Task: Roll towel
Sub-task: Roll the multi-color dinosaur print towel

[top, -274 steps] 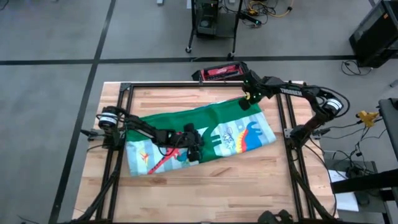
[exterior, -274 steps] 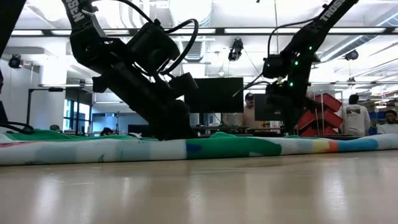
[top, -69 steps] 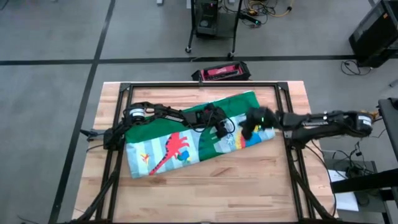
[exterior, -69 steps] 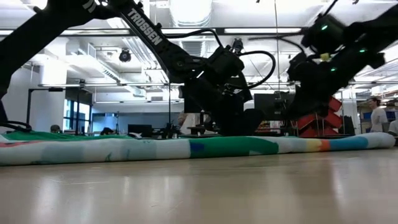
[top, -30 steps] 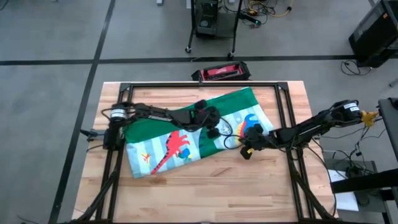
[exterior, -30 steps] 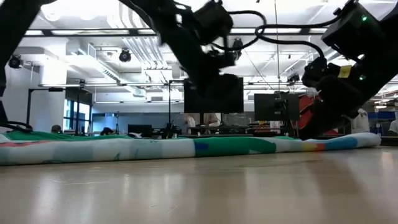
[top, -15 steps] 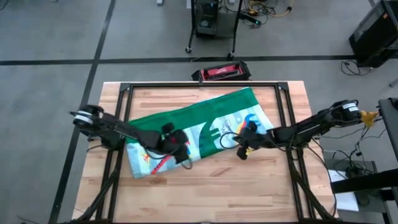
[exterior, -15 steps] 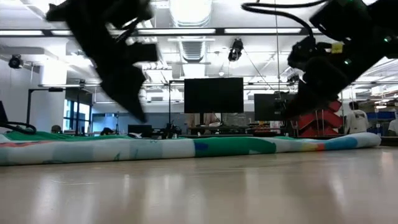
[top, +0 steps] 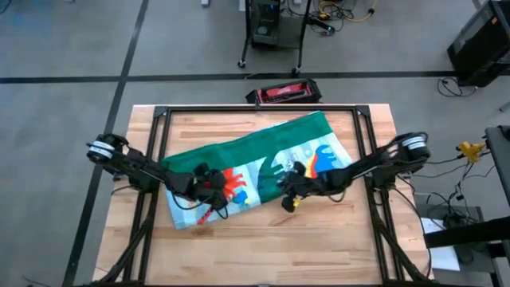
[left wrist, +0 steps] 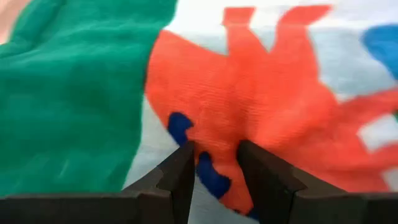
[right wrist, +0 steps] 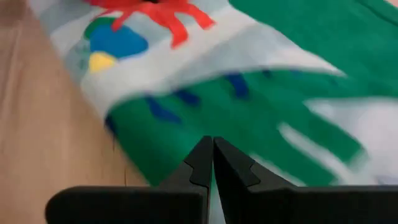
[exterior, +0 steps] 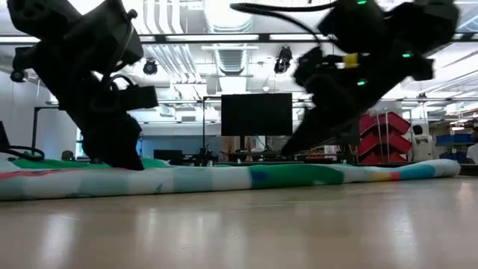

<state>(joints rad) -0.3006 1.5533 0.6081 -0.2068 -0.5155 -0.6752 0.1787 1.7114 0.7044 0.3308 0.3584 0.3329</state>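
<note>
The towel (top: 263, 155) lies flat and slantwise on the wooden table, folded, with a green band along its far side and the dinosaur print toward the near side. My left gripper (top: 215, 191) stands low over the towel's left part. Its fingers are a little apart on either side of the red dinosaur (left wrist: 280, 106), so the left gripper (left wrist: 214, 168) is open. My right gripper (top: 288, 194) is at the towel's near edge, right of the middle. It is shut over the green dinosaur print (right wrist: 249, 118), and the right gripper (right wrist: 212, 155) has nothing between its fingers. My left gripper points slanting down at the red dinosaur print (left wrist: 224, 130), fingers apart with no fold between them; I cannot tell whether the tips touch the cloth. My right gripper points slanting down at the towel's near edge (right wrist: 161, 149) with shut fingers; I cannot tell whether it touches.
A black frame rail (top: 255, 109) runs around the table's working area. A red and black case (top: 283, 92) lies at the far edge. Bare wood (top: 263, 247) stretches between the towel and the near edge.
My left gripper has shifted toward the table's left and risen a little over the red dinosaur. My right gripper has gone from the towel's far edge to its near edge. The towel's right end has shifted toward the far side.
</note>
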